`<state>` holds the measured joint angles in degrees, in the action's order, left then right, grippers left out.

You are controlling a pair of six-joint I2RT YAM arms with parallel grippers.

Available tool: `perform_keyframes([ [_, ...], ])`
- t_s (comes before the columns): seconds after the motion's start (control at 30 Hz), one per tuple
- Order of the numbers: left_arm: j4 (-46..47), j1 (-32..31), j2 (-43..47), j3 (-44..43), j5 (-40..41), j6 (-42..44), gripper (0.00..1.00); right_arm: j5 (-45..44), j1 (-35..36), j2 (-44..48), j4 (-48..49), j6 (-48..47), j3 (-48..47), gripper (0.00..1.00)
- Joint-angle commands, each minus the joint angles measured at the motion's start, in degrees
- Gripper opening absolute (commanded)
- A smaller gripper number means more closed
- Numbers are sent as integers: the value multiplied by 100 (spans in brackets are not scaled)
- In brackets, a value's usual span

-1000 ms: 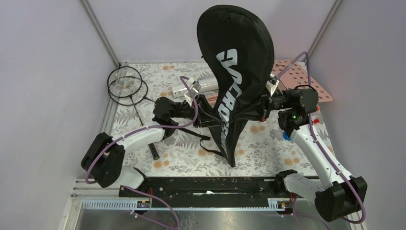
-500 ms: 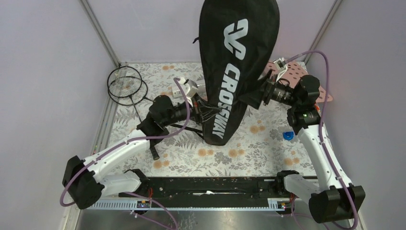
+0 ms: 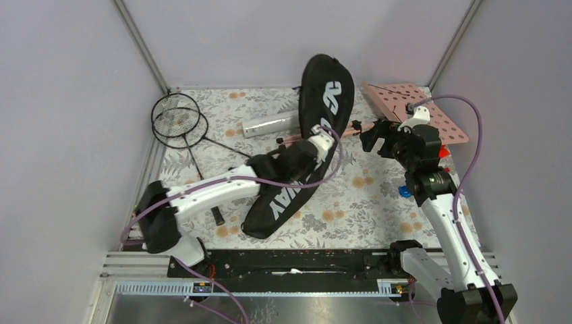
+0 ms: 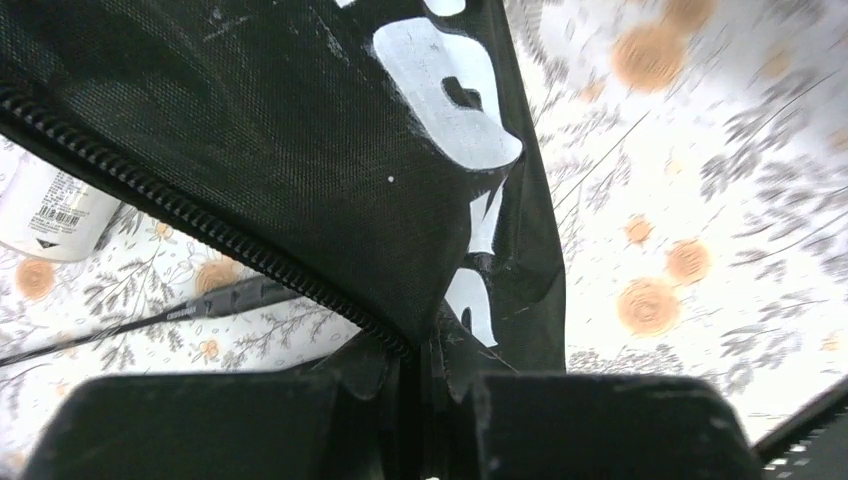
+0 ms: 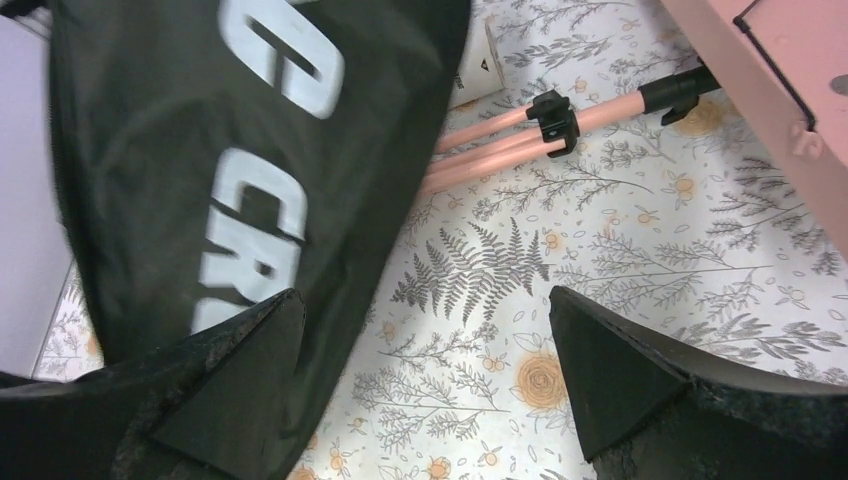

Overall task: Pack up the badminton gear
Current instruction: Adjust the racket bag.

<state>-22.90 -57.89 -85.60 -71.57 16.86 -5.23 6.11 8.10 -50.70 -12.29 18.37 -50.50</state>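
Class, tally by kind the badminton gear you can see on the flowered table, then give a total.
Black rackets: 2
Black CROSSWAY bag: 1
White tube: 1
Total: 4

Black CROSSWAY bag (image 3: 283, 202) lies diagonally, white tube (image 3: 266, 125) beside it, two overlapping rackets (image 3: 177, 118) far left.

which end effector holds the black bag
The left end effector, pinched shut on the black bag; the right end effector stands wide open, gripping nothing.
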Motion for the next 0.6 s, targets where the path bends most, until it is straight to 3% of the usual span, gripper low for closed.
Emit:
perform_keyframes([
  [0.0, -932, -408, -700, -628, 1493, 382, 0, 273, 8, -458, 758, 235, -6, 100],
  [0.2, -1252, -729, -1248, -804, 1965, 439, 0, 664, 8, -1484, 1000, 738, -772, 100],
  [0.33, -1156, -808, -1266, -778, 1862, 466, 0, 653, 10, -2185, 896, 1098, -1368, 100],
  [0.57, -1138, -898, -1350, -841, 2166, 455, 0, 210, 10, -2594, 578, 1341, -1588, 100],
])
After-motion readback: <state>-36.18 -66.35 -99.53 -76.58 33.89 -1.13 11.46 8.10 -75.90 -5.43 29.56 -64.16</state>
